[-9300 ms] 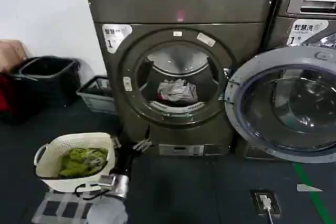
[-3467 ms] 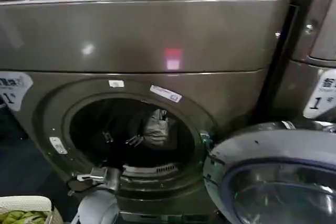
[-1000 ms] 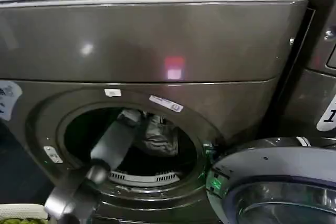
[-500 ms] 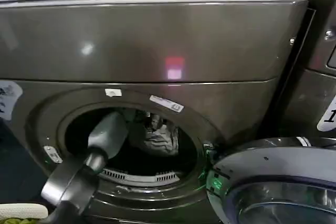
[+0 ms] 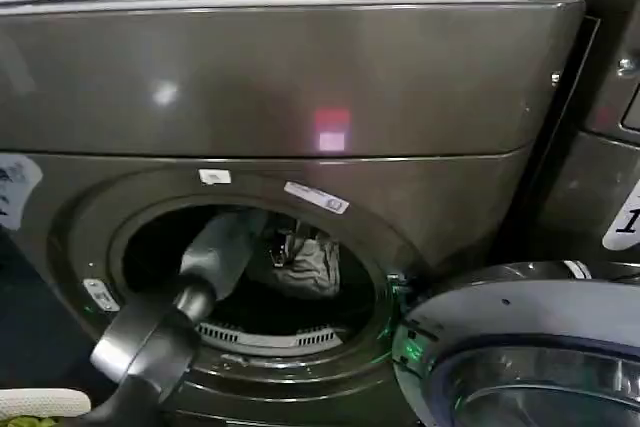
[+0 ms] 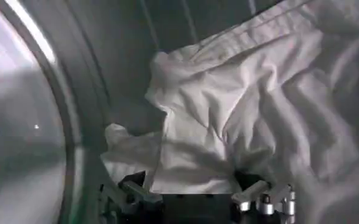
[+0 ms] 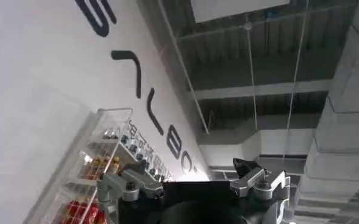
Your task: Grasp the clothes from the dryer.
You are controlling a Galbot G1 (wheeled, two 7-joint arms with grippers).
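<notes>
Bronze-grey sheet metal of the dryer (image 5: 300, 87) dominates the head view; port open, pink-red light lit above it. Left arm reaches through the port, left end effector (image 5: 283, 243) inside the drum, up against the clothes (image 5: 310, 265). The pale grey wad sits just beyond and slightly below the end effector, still resting in the drum, not lifted. Dryer door (image 5: 520, 347) hangs open, well off to the side of the arm.

Left wrist view: clothes (image 6: 240, 115) directly ahead of the left end effector (image 6: 194, 198), fabric edge dropping between the two fingers (image 6: 252, 193). Fingers stand fairly wide, cloth draped over the gap; whether they pinch it cannot be told. Ribbed drum wall behind and beside the cloth.

Right wrist view: right end effector (image 7: 191, 182) parked, pointing up at a ceiling and lettered wall, fingers wide, holding nothing.

Risk: fingers still stand wide around a broad fold. On withdrawal, thin fabric could slip out, or trailing folds could catch on the port rim and drag free.
</notes>
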